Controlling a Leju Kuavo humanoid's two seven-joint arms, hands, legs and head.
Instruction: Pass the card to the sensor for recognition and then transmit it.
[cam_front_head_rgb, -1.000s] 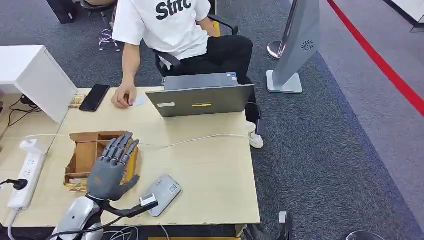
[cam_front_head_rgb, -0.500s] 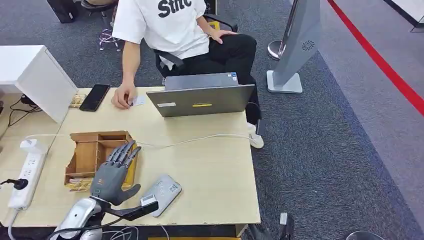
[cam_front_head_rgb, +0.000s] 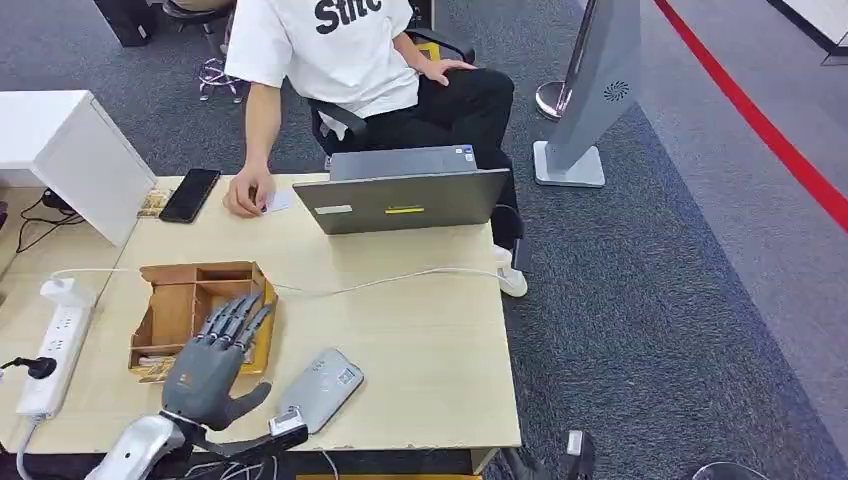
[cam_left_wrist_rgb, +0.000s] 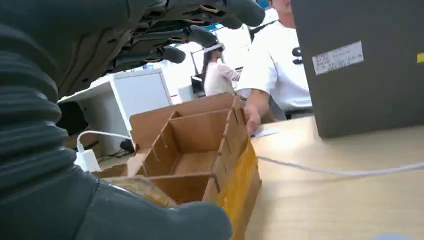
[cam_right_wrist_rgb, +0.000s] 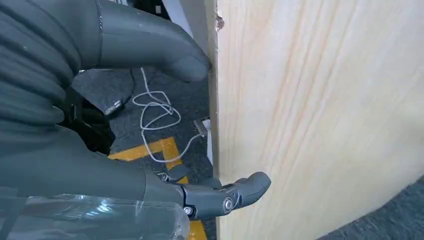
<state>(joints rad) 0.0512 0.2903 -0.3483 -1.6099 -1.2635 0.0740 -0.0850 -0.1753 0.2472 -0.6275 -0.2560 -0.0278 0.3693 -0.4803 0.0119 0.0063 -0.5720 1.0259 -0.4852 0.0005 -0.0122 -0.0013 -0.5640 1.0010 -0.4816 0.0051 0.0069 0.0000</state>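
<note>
My left hand (cam_front_head_rgb: 205, 365) hovers low over the near end of the cardboard organizer box (cam_front_head_rgb: 190, 290), fingers spread and holding nothing. In the left wrist view the left hand (cam_left_wrist_rgb: 60, 150) frames the box (cam_left_wrist_rgb: 200, 135) from close by. The grey sensor pad (cam_front_head_rgb: 322, 388) lies on the table just right of that hand. A small white card (cam_front_head_rgb: 279, 200) lies at the far edge under a person's hand (cam_front_head_rgb: 243, 197); it is also in the left wrist view (cam_left_wrist_rgb: 265, 132). My right hand (cam_right_wrist_rgb: 100, 100) hangs beside the table's wooden side panel (cam_right_wrist_rgb: 310, 115), thumb and fingers apart, holding nothing.
A grey laptop (cam_front_head_rgb: 400, 195) stands open at the far side, facing the seated person. A white cable (cam_front_head_rgb: 400, 278) crosses the table. A black phone (cam_front_head_rgb: 189, 194), a white box (cam_front_head_rgb: 70, 150) and a power strip (cam_front_head_rgb: 50, 350) are at the left.
My left hand has drawn back toward the near table edge, off the middle of the box. The person's other hand has come to rest on their thigh.
</note>
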